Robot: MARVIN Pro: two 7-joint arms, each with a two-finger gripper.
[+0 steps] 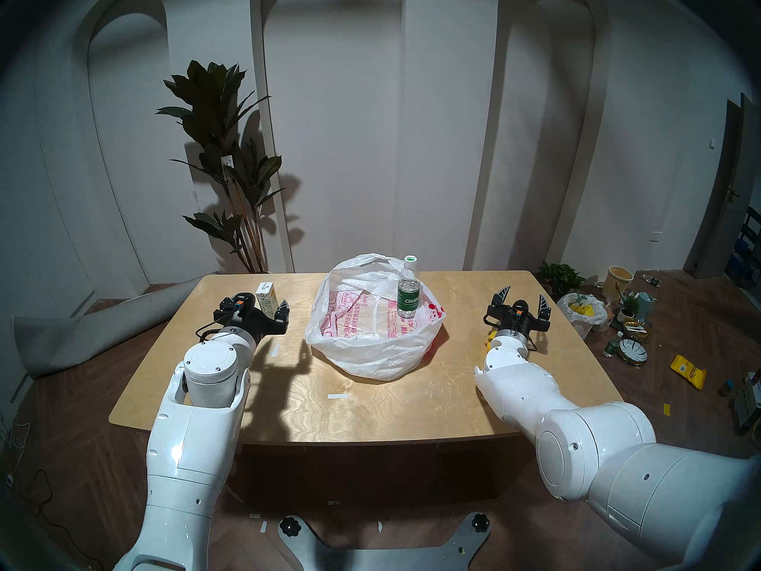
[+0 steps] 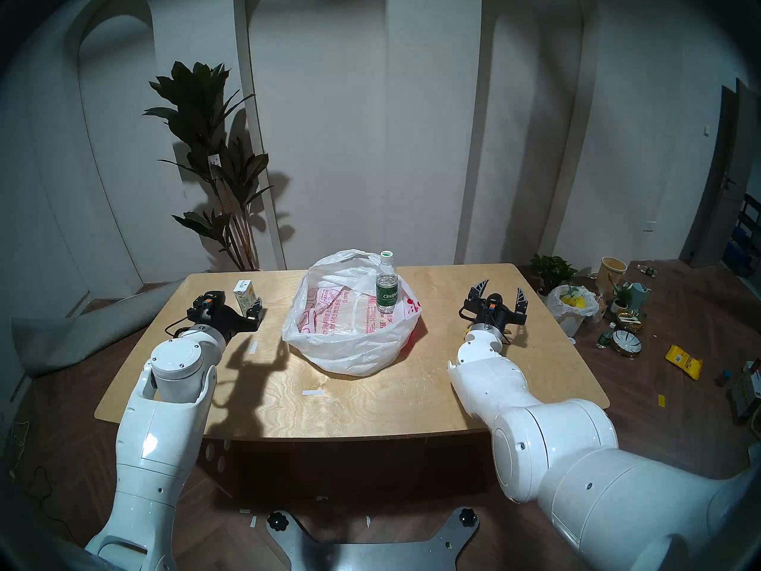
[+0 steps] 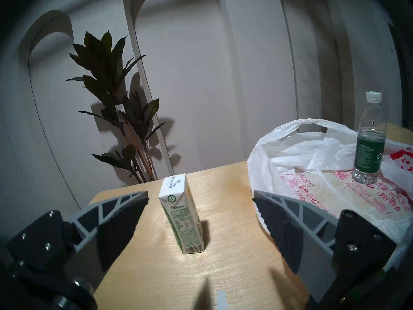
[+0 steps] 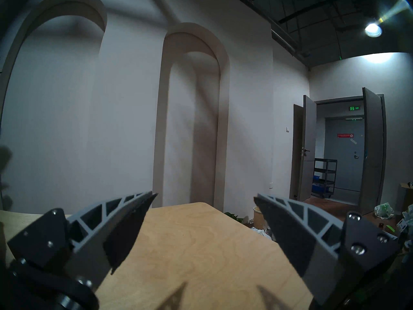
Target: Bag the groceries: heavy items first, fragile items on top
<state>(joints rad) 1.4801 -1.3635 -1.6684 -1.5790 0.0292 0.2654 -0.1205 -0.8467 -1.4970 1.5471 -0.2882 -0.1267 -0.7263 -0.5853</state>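
Your left gripper (image 3: 200, 196) has its jaws spread wide, and the small white-green rectangular drink carton (image 3: 182, 220) stands upright on the light wooden table (image 1: 370, 401) between and just beyond the two fingertips, touching neither. In the left wrist view the carton sits a little left of the middle of the gap, with bare wood on either side of it. From the head you see the same carton (image 1: 266, 298) at the far left of the table, partly hidden behind the gripper's (image 1: 263, 306) dark fingers.

Your right gripper (image 4: 205, 196) also has its jaws spread wide and grips nothing; bare table top, the far right corner of the table and the wall beyond show between its fingers. In the head view it (image 1: 523, 298) hangs over the right side of the table, well apart from the bag. A small patch of yellow shows at the table surface just beside your right wrist (image 1: 491, 340); it is mostly hidden by the arm, so you cannot tell what it is.

The large crinkly translucent white plastic shopping bag with red print (image 1: 370, 352) lies in the middle of the table, its mouth open and its walls slumped low. The clear plastic water bottle with green label and white cap (image 1: 408, 288) stands upright at the bag's far right side; in the left wrist view its base (image 3: 365, 179) rests on the printed plastic. Whether that plastic is the bag's inside floor or a flattened wall, you cannot tell
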